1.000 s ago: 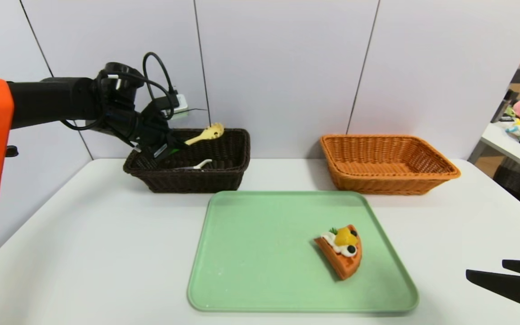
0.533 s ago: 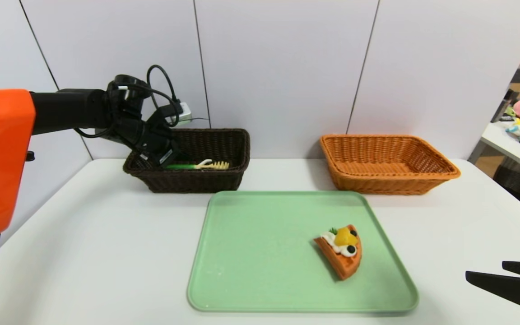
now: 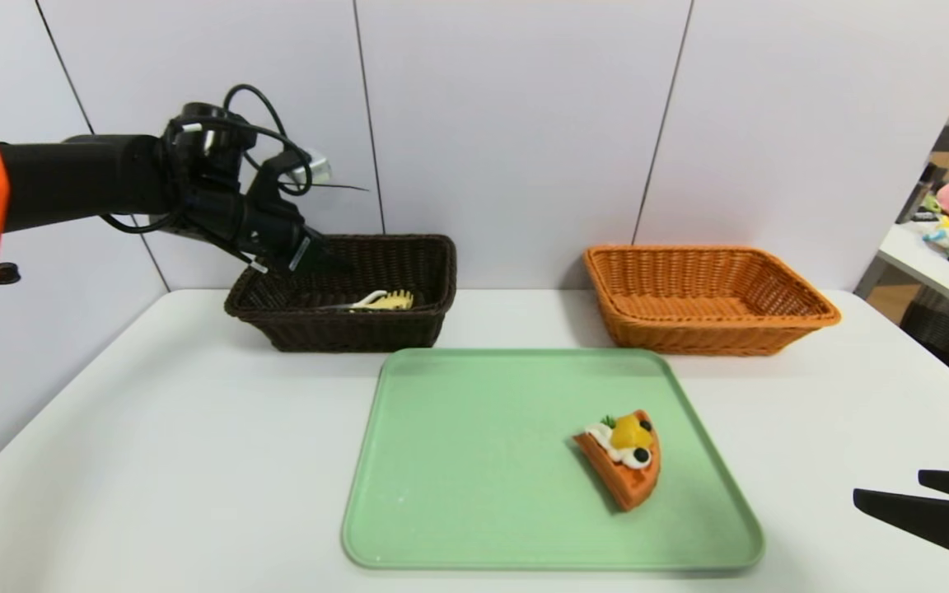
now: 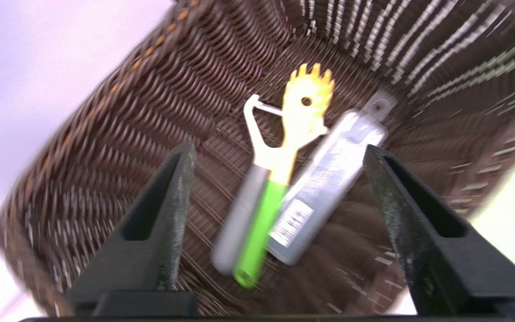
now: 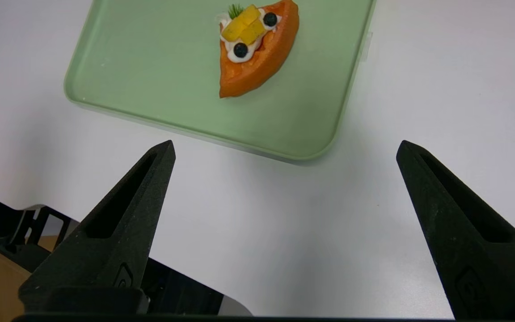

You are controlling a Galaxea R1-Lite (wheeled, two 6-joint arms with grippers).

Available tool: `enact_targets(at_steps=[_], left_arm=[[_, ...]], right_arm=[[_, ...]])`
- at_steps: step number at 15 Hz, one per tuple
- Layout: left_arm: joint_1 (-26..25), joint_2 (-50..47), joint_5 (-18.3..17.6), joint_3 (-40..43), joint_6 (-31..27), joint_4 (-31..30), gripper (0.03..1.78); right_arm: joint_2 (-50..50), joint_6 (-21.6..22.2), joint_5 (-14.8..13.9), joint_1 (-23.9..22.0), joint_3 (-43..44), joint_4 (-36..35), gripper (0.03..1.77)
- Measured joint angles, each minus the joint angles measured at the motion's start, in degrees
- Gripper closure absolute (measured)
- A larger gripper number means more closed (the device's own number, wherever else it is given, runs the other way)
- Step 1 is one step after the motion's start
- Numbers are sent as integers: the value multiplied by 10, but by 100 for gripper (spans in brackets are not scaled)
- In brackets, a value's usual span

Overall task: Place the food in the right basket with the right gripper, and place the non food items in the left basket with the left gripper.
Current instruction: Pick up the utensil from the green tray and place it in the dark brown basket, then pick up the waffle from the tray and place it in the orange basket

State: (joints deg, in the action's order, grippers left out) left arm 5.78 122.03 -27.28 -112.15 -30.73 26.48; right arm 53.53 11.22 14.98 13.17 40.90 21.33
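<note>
The left gripper [image 3: 322, 257] hangs with jaws wide and empty above the dark basket [image 3: 433, 255]; at about five o'clock from it the pasta fork [image 4: 284, 147] lies on the basket floor, touching a peeler [image 4: 248, 179] and a clear packet [image 4: 324, 179] whose white label is unreadable. The right gripper [image 5: 284, 152], also wide, hangs over the table [image 3: 153, 453], with the cake slice [image 5: 257, 49] at about nine o'clock on the green tray [image 5: 150, 80].

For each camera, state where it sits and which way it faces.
Head view: high, looking down at the green tray; left gripper and right gripper show.
Left wrist view: down into the dark basket, between open fingers.
Right wrist view: down at the table, fingers apart.
Shared by head and right wrist: the cake slice.
</note>
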Motion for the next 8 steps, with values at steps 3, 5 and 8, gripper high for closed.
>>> enact_targets(at_steps=[3,5,8], left_arm=[[5,-57,0,24,132,34,34],[16,-104,9,79,204,49,29],[29,-177,47,211,240,52,23]], right_arm=[[1,0,4,11,3,0,9],[7,-1,5,20,7,0,9],[33,-1,3,27,29,-7,9]])
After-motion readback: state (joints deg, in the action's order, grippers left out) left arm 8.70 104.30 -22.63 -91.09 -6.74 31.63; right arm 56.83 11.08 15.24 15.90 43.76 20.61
